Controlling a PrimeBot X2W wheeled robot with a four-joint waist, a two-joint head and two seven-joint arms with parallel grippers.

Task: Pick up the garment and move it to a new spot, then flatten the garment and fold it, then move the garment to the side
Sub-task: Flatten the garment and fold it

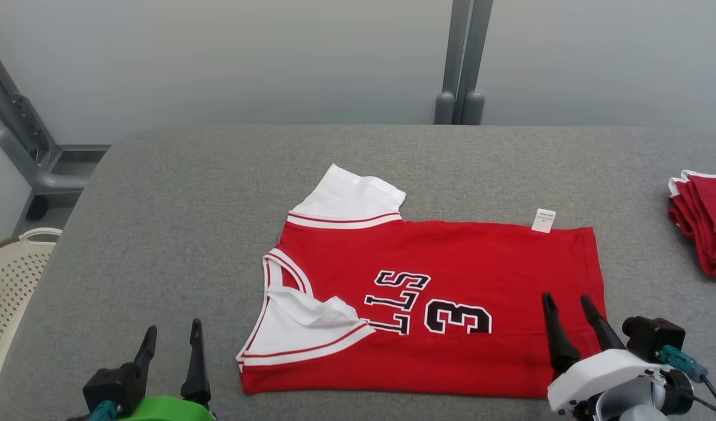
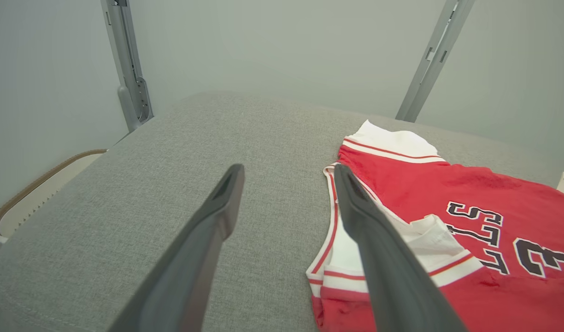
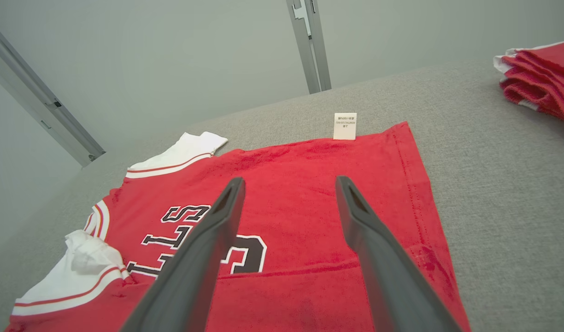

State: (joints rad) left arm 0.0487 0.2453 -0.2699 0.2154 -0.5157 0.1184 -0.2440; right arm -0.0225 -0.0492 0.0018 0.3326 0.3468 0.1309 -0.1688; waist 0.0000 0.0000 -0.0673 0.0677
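A grey padded table (image 1: 159,234) is taking up most of the room in front of the robot. The garment (image 1: 451,269) – a red jersey with white trim and black lettering – is lying flat around the middle of the surface, a little toward the near edge. Its neck end is pointing to the left edge and its hem to the right edge. One white sleeve (image 1: 352,199) is sticking out toward the far edge, while the other is lying crumpled on the red body.

A pile of red clothes (image 1: 706,225) is sitting at the right edge, well apart from the garment. A pale basket (image 1: 13,292) is standing beside the left edge, off the table and lower than it.

The right gripper (image 1: 567,299) is hanging over the garment's near corner at the hem end, with its jaws wide apart and nothing between them – whether the tips are touching the cloth, I cannot tell. The left gripper (image 1: 172,328) is hanging over bare surface near the near left corner, beside the neck end, with its jaws also apart and empty.

A small white label (image 1: 543,220) is sticking out from the garment's far side, near the hem.
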